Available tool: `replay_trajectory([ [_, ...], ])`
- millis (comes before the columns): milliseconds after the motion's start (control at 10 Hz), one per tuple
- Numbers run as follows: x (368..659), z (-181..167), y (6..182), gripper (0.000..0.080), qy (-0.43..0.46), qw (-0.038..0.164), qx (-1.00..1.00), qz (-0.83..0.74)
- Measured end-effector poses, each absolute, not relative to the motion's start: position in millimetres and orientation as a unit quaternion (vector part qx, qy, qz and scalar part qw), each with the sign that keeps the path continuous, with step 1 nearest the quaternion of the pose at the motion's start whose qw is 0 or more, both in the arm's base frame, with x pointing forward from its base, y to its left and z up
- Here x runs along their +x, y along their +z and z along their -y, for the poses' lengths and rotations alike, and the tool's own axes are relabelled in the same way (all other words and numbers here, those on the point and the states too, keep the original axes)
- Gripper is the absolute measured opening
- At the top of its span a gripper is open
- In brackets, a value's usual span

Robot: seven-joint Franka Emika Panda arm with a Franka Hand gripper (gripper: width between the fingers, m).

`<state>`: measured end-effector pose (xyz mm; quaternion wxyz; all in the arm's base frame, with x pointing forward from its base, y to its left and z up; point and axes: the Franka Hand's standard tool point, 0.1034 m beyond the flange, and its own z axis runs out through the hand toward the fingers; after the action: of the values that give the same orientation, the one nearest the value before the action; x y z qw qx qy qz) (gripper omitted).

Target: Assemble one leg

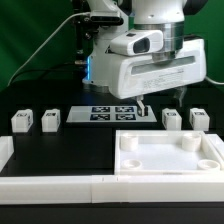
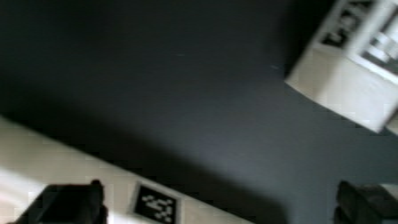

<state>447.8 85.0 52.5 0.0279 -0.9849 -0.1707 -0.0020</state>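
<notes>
Franka's end effector (image 1: pixel 143 105) is hovering near the marker board (image 1: pixel 112 113). Both views are showing its fingers (image 2: pixel 71 204), spread wide and gripping nothing. The exterior view is showing the nearest leg (image 1: pixel 171 119) standing on the counter (image 1: pixel 70 150) just beside the board. The blurred tagged white in the wrist view is possibly that board.

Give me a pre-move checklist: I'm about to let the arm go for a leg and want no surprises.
1. Gripper open and empty: ok, its fingers stand apart with nothing between them.
2. Legs free to grasp: ok, the nearest leg stands alone on the table.
3. Gripper lined up over a leg: not ok, no leg lies between the fingers.
4. Clear of the marker board: cannot tell, it hangs close to that board's end.
5. Tabletop holes free: ok, no leg is in them.
</notes>
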Motion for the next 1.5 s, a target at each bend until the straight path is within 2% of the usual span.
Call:
replay_trajectory([
  [400,437.3,-123.7,49.7,0.0649,0.012,0.038,-0.998,-0.053],
  [800,433.4,-171.2,46.4,0.0649,0.015,0.042,-0.996,-0.071],
  [1200,435.6,-172.3,47.8,0.0649,0.031,0.038,-0.997,-0.058],
  [1300,427.7,-167.2,46.5,0.0649,0.076,0.029,-0.996,-0.043],
  [1500,429.2,-165.3,43.8,0.0649,0.169,0.027,-0.985,-0.036],
])
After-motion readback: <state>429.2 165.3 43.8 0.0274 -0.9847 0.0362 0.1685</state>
